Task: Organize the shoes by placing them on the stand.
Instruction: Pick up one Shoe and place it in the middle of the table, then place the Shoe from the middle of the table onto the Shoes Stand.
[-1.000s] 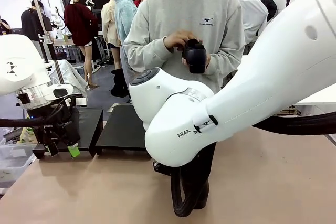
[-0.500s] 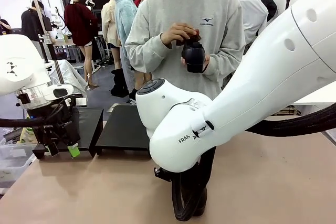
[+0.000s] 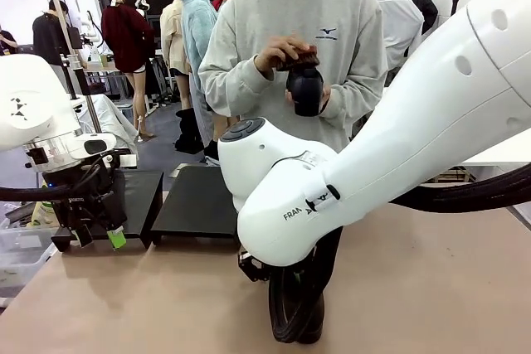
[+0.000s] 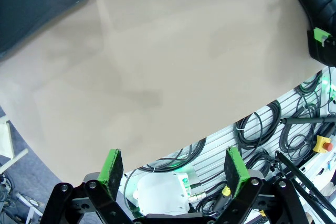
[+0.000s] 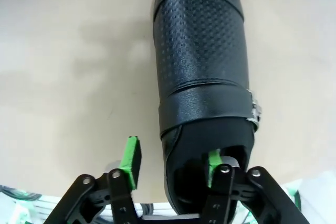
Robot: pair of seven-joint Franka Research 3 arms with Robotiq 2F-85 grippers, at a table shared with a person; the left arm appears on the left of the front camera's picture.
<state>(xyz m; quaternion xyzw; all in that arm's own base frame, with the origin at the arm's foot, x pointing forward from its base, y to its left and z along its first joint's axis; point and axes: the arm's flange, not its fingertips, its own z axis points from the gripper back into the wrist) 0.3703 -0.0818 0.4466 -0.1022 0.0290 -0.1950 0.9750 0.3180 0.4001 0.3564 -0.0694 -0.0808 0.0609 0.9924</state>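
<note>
Starting with the front view, a black shoe [image 3: 294, 314] sits on the worktop [image 3: 431, 288] at lower centre, under the right arm [image 3: 348, 180]. The stand [image 3: 199, 201] lies up-left of it, bare, with the left tool [image 3: 99, 236] hanging nearer to it. A person's hand [image 3: 282, 54] holds a second shoe [image 3: 305, 89] at top centre.

From the left wrist, that tool's pads [image 4: 111, 166] stand wide and empty.

From the right wrist, the right tool [image 5: 172, 160] is half spread astride the shoe's heel wall, its outer pad clear, seemingly gripping nothing. The shoe's long axis runs straight up-frame, toe farthest.
</note>
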